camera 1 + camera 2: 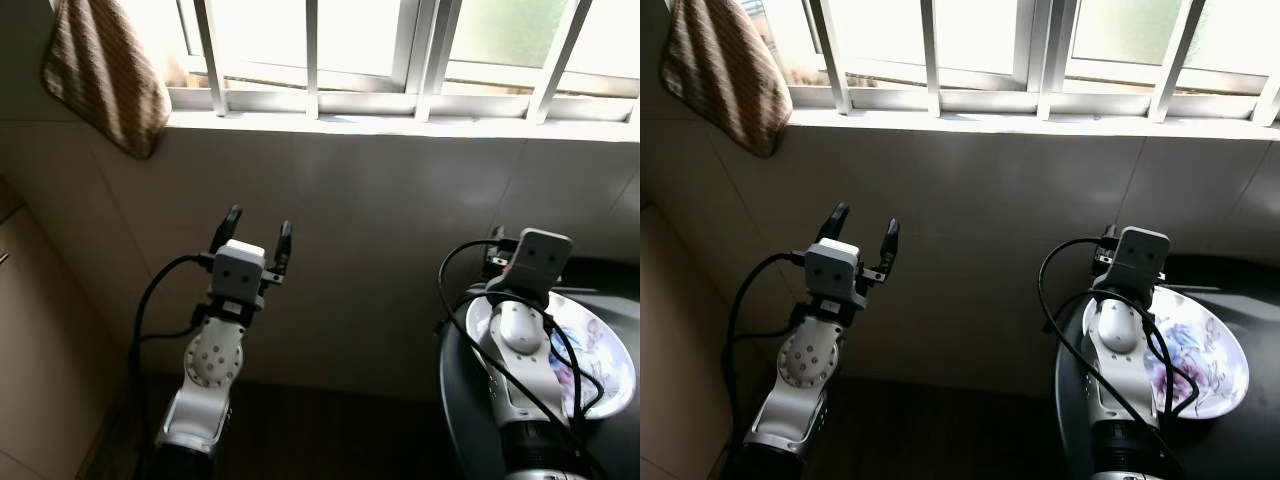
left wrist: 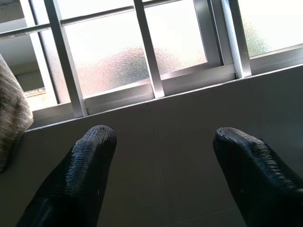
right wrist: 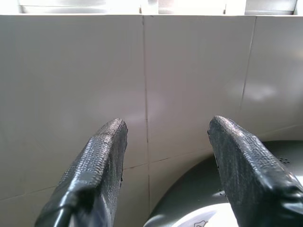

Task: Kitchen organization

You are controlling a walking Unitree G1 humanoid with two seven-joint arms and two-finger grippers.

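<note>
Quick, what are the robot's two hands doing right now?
Left gripper: open, holding nothing, raised before the tiled wall.
Right gripper: open, holding nothing, above the white flowered plate.

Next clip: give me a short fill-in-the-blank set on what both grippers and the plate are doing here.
1. The left gripper is raised toward the tiled wall with its fingers ____.
2. The floral plate lies beneath the ____ arm.
3. The right gripper holds ____.
4. The striped cloth hangs at the window, on the robot's ____ side.

Missing words: open; right; nothing; left
</note>
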